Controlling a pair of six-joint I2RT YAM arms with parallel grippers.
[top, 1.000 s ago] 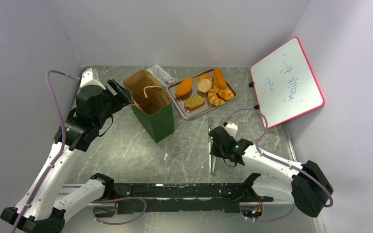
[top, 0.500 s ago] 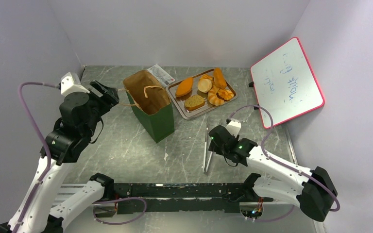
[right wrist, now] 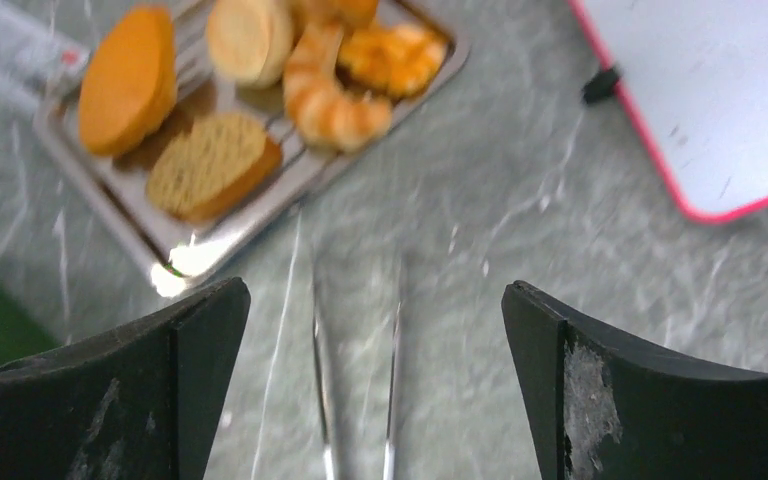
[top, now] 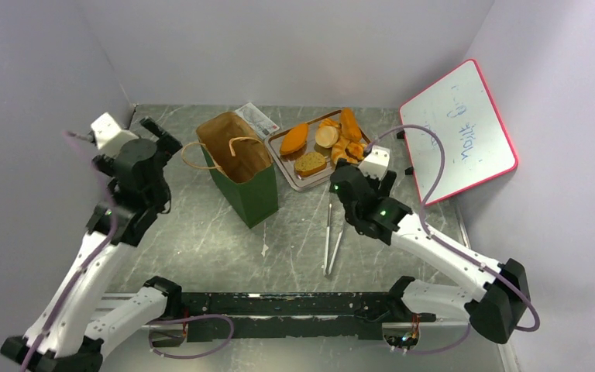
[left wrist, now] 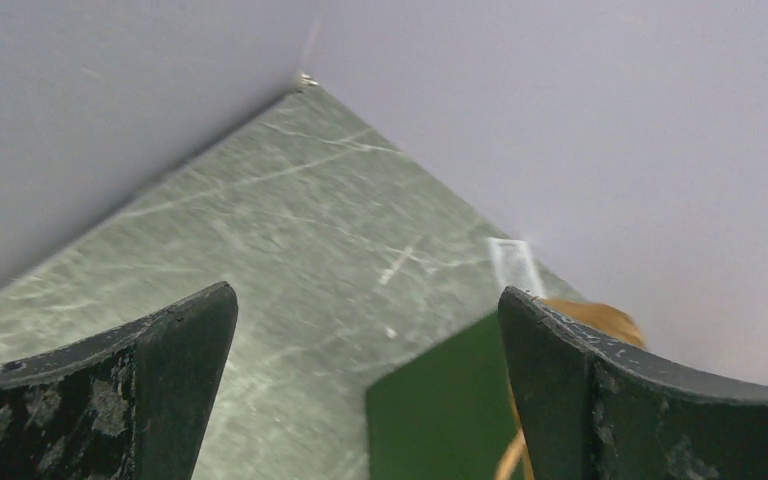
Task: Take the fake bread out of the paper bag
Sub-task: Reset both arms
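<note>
The dark green paper bag (top: 242, 174) stands upright and open; only brown paper shows inside. Its side (left wrist: 440, 420) shows low between my left fingers. The fake bread (top: 327, 143) lies on the metal tray (top: 300, 183): an oval loaf (right wrist: 128, 80), a slice (right wrist: 210, 160), a bun (right wrist: 245, 35) and twisted pieces (right wrist: 335, 100). My left gripper (top: 161, 133) (left wrist: 365, 295) is open and empty, left of the bag and apart from its handle. My right gripper (top: 346, 186) (right wrist: 375, 290) hangs open and empty above the table, just in front of the tray.
Metal tongs (top: 331, 240) (right wrist: 360, 400) lie flat on the table below my right gripper. A pink-framed whiteboard (top: 457, 132) leans at the right wall. A small printed packet (top: 257, 118) lies behind the bag. Walls close in on the left, back and right.
The left gripper opened and drew back left from the bag's rim. The right gripper opened, left the tongs lying on the table, and swung up toward the tray.
</note>
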